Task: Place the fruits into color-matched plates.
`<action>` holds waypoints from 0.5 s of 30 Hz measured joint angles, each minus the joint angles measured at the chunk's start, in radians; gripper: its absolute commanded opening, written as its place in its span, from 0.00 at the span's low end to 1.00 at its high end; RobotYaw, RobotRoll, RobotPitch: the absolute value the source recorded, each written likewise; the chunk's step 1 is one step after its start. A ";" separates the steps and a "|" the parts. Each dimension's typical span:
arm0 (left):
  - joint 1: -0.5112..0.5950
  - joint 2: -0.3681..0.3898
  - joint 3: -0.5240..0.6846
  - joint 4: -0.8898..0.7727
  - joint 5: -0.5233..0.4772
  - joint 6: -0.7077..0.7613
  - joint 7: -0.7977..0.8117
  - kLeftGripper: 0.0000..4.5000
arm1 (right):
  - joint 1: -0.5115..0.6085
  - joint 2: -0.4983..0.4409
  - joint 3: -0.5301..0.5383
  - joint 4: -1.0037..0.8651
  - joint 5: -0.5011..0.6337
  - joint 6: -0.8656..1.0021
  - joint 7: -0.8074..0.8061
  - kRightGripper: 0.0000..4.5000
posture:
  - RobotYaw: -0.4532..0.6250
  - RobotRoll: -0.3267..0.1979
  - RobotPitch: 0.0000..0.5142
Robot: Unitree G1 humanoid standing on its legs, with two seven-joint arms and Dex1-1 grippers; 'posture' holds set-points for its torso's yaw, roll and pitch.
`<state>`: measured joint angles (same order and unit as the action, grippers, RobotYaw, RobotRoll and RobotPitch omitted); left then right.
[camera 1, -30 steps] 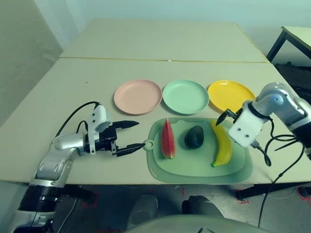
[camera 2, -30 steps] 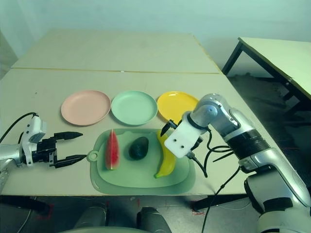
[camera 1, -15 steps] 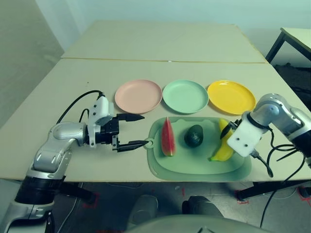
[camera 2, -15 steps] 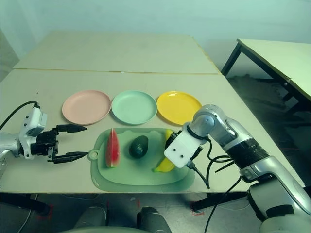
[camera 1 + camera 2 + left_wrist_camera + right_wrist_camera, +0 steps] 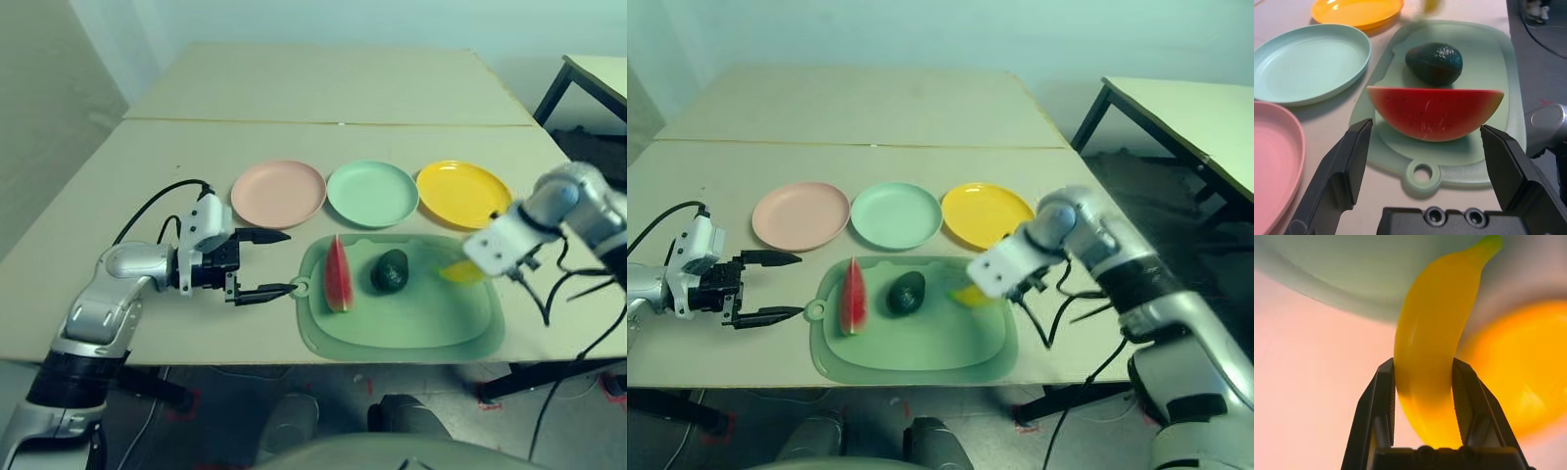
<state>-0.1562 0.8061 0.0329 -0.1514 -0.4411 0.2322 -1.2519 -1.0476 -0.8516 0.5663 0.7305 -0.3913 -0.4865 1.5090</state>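
Above the right end of the mat [image 5: 392,328], my right fingers [image 5: 1422,396] are now clamped on the banana [image 5: 1432,357], lifted off the mat it lay on a second ago, so the first fruit is in transit. I see open surface [image 5: 147,166] up to the yellow plate [image 5: 462,193] just beyond. Watermelon [image 5: 1435,112] and avocado [image 5: 1434,63] remain on the mat; my left fingers [image 5: 1347,166] stand spread and empty beside its ring tab

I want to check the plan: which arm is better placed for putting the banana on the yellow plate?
Right: the right gripper already clamps the banana beside the yellow plate.
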 measured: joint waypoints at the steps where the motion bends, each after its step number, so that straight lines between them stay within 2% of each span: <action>1: 0.002 0.001 0.001 0.000 0.000 0.000 0.000 1.00 | -0.045 0.023 0.002 0.078 -0.025 -0.010 -0.039 0.37 | 0.53 0.62 0.07; 4: 0.006 0.002 0.005 0.001 0.000 -0.001 0.004 1.00 | -0.151 0.096 0.006 0.278 -0.096 -0.022 -0.171 0.37 | 0.54 0.62 0.08; 7: 0.005 0.001 0.006 0.002 -0.001 -0.002 0.016 1.00 | -0.197 0.157 0.011 0.410 -0.153 -0.024 -0.301 0.37 | 0.55 0.62 0.08; 11: 0.006 0.000 0.014 0.002 -0.001 -0.006 0.033 1.00 | -0.204 0.215 0.018 0.512 -0.211 -0.015 -0.451 0.37 | 0.57 0.62 0.09; 15: 0.030 0.000 0.033 -0.005 -0.003 -0.006 0.049 1.00 | -0.202 0.234 0.018 0.558 -0.240 -0.002 -0.529 0.37 | 0.58 0.62 0.09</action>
<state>-0.1263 0.8065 0.0655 -0.1568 -0.4436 0.2262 -1.2029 -1.2493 -0.6180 0.5841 1.2882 -0.6315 -0.4887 0.9799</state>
